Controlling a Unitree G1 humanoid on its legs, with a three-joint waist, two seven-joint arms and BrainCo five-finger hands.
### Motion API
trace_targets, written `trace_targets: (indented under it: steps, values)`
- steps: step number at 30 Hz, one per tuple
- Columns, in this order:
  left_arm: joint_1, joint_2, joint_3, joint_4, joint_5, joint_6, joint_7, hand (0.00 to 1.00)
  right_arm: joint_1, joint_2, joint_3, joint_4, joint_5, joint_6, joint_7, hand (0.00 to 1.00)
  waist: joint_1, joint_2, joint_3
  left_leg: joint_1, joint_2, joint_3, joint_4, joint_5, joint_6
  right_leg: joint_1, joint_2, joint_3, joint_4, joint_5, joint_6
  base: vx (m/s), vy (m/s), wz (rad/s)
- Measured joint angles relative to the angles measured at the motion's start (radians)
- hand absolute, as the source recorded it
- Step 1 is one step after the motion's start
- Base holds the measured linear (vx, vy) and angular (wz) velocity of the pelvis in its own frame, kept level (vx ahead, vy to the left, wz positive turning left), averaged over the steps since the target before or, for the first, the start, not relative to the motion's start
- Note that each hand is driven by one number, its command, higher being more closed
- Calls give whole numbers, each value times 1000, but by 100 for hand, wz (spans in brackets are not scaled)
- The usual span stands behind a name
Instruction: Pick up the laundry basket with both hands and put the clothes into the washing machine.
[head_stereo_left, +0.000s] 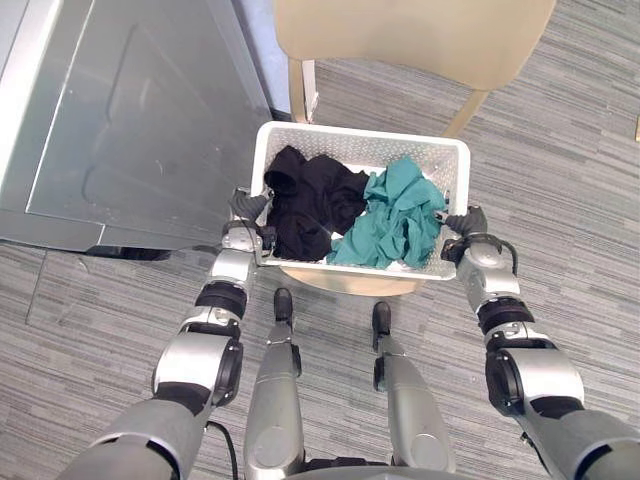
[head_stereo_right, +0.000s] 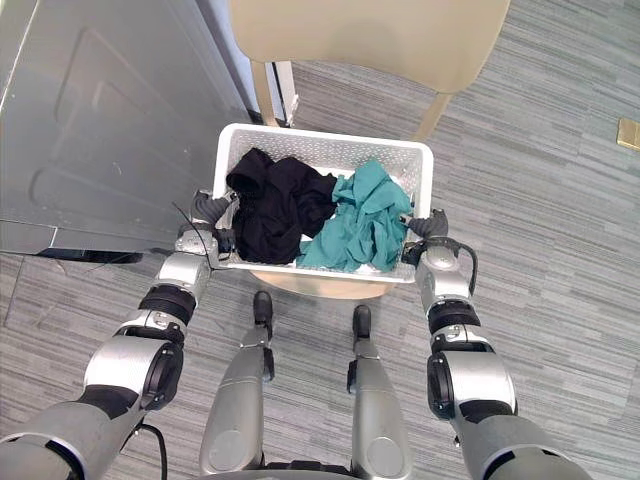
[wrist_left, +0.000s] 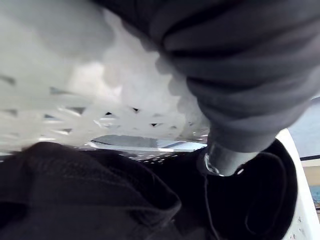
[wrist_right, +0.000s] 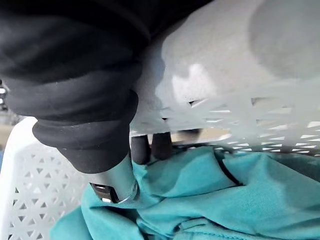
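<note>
A white perforated laundry basket (head_stereo_left: 360, 137) sits in front of me on a beige round seat (head_stereo_left: 350, 284). It holds a black garment (head_stereo_left: 305, 200) on its left and a teal garment (head_stereo_left: 400, 215) on its right. My left hand (head_stereo_left: 246, 212) is opening at the basket's left end. In the left wrist view its thumb (wrist_left: 225, 160) hooks over the rim (wrist_left: 100, 100) above the black cloth (wrist_left: 75, 195). My right hand (head_stereo_left: 466, 226) is opening at the right end. In the right wrist view its thumb (wrist_right: 117, 180) lies inside on the teal cloth (wrist_right: 225, 195), and its dark fingertips (wrist_right: 150, 147) poke through the wall.
The grey washing machine (head_stereo_left: 130, 130) stands to my left, its flat metal panel close to the basket's left side. A beige chair (head_stereo_left: 410, 35) with wooden legs is just beyond the basket. Grey striped carpet (head_stereo_left: 570, 180) stretches to the right.
</note>
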Motion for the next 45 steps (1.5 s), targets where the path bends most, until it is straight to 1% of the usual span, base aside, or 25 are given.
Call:
trace_targets:
  steps: [3,5,6,10,12,15,16,17,20,22,23,24,25,28,31,34,36,38,40,41,43,44,45]
  values:
    - [0,-11,-2,20,31,0,-9,0,19,3,-64,25,0,3,3,0,3,0,0,25,0,2,0,0,0,27,-1,-2,-3,0,0,13,-1,3]
    - [4,-23,-4,37,31,0,-14,0,51,6,-101,33,0,6,11,0,12,0,0,52,0,6,0,-1,-1,53,-3,-2,-5,0,0,7,2,2]
    - [14,-26,-6,37,33,-1,-25,0,84,6,-132,33,0,7,21,0,21,0,-1,73,1,11,-1,-4,-5,73,-3,-2,-5,-2,-2,-4,-2,5]
    - [74,-26,-25,36,53,-9,-75,0,177,12,-228,33,-3,12,46,0,20,0,-3,147,-4,17,-17,-9,-4,142,-10,-7,-5,-15,-1,-38,5,9]
    - [118,-24,-22,36,70,-9,-94,0,219,13,-285,33,-5,20,48,0,18,0,-5,193,-16,20,-47,-13,-5,176,-17,-10,-4,-25,4,-52,32,12]
    - [248,-3,21,36,72,-10,-98,0,306,11,-378,43,-11,27,66,0,18,-2,-69,249,-22,52,-102,1,-1,204,-19,3,-15,-29,7,10,13,-4]
    - [297,16,38,37,77,-10,-101,0,333,10,-385,46,-11,27,68,0,16,-1,-92,273,-25,55,-117,8,-1,223,-20,6,-29,-29,7,61,5,-9]
    - [319,24,48,39,80,-10,-104,0,347,8,-385,47,-12,27,70,0,16,-1,-102,283,-26,55,-122,9,1,232,-21,6,-32,-29,7,53,0,-2]
    - [400,62,86,70,98,-11,-119,0,380,-21,-383,95,-31,27,88,0,15,0,-153,323,-35,48,-145,10,2,275,-27,4,-62,-29,7,71,1,3]
    - [437,78,117,84,106,-11,-120,0,384,-34,-380,116,-39,27,88,0,14,-2,-168,345,-40,47,-155,10,2,299,-32,3,-78,-28,8,62,10,2]
    - [462,84,135,95,106,-11,-122,0,390,-42,-370,122,-40,27,89,0,14,-2,-187,355,-45,46,-171,11,2,304,-35,3,-84,-28,8,59,15,3]
    - [488,96,137,102,106,-12,-128,0,393,-49,-353,122,-40,27,90,0,14,-1,-196,369,-50,44,-182,14,4,321,-39,1,-98,-26,10,64,15,4]
    - [496,99,148,108,106,-12,-133,0,393,-51,-351,122,-40,27,92,0,13,-1,-196,378,-52,44,-184,14,4,331,-41,0,-102,-26,10,69,21,6]
    - [579,99,205,103,60,-32,-136,0,427,-59,-325,112,-39,25,109,0,8,-3,-244,402,-67,32,-214,16,6,363,-54,-18,-131,-26,11,80,21,14]
    - [660,95,225,66,27,-51,-136,0,480,-58,-326,95,-33,15,110,0,9,-5,-265,415,-76,21,-217,15,7,387,-61,-28,-146,-29,14,83,13,14]
    - [764,60,289,33,-4,-79,-137,0,581,-51,-393,71,-28,3,109,0,1,-3,-277,429,-86,-12,-226,15,7,417,-69,-62,-145,-45,17,51,3,30]
    - [845,22,350,39,-15,-84,-141,0,650,-22,-450,71,-27,2,110,0,-2,-4,-306,448,-88,-12,-245,15,7,422,-70,-65,-145,-50,15,37,-1,6]
    - [918,-34,435,84,-16,-83,-157,0,740,35,-527,80,-28,-9,114,0,-2,-5,-335,484,-88,-10,-270,15,7,445,-70,-69,-144,-63,9,48,-11,3]
    - [985,-107,539,138,-14,-79,-174,0,834,116,-602,111,-31,-11,132,0,-4,-3,-368,509,-87,-7,-275,14,6,466,-72,-72,-134,-81,9,19,-18,5]
    - [997,-126,563,149,-14,-75,-180,0,855,134,-616,121,-32,-8,135,0,-4,-2,-374,514,-87,-3,-277,14,6,469,-72,-72,-131,-84,8,0,0,0]
    - [1041,-207,655,153,-15,-62,-187,0,922,212,-656,130,-32,10,146,0,-3,10,-391,529,-84,9,-281,12,5,475,-72,-70,-123,-92,1,-56,-10,-7]
    - [1048,-224,672,153,-17,-60,-189,0,934,228,-661,130,-31,11,153,0,-3,13,-394,531,-83,15,-281,10,3,475,-72,-69,-122,-93,0,-78,-2,-5]
    - [1057,-245,709,152,-48,-57,-196,0,950,258,-665,131,-30,13,156,0,-4,16,-396,539,-82,21,-281,7,5,479,-72,-67,-118,-94,-2,-66,2,-2]
